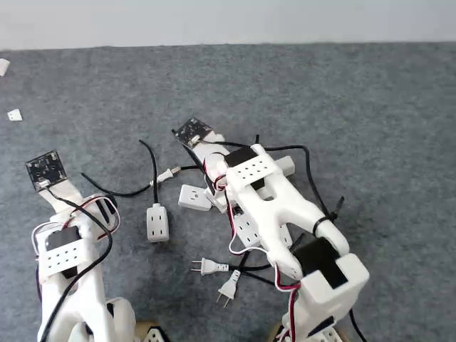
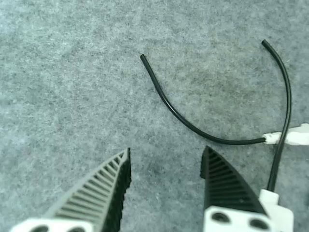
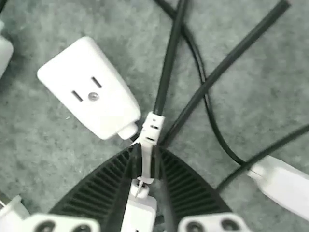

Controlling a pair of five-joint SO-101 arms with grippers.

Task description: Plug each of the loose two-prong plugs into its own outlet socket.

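High view: the right arm (image 1: 285, 214) is stretched over the tangle of cords in the middle of the table (image 1: 370, 107), and the left arm (image 1: 68, 249) stands well apart from it. A face-up socket (image 1: 194, 197) lies just beside the right arm's front end. A second socket (image 1: 157, 222) lies between the arms, with a corded plug (image 1: 165, 174) near it. Two more, a flat-lying plug (image 1: 209, 267) and a slanted plug (image 1: 228, 288), lie loose close to the arms' bases.

Left wrist view: the left gripper (image 2: 167, 152) has its fingers spread wide over bare table with nothing between them. Beyond them a black cord (image 2: 193, 128) arcs to the corded plug (image 2: 294, 135), and the second socket (image 2: 275, 205) sits beside one finger.

Right wrist view: the right gripper (image 3: 147, 152) has its fingers closed on a held plug (image 3: 150, 128), gripped at its white neck. Its cord runs straight on from the fingertips, and its prongs are hidden. The face-up socket (image 3: 89, 96) lies just to one side, its long axis slanting away from the plug's. The slots look up at the camera, which the high view also shows. This arm is the nearer one, and I judge the plug needs turning to meet those slots.
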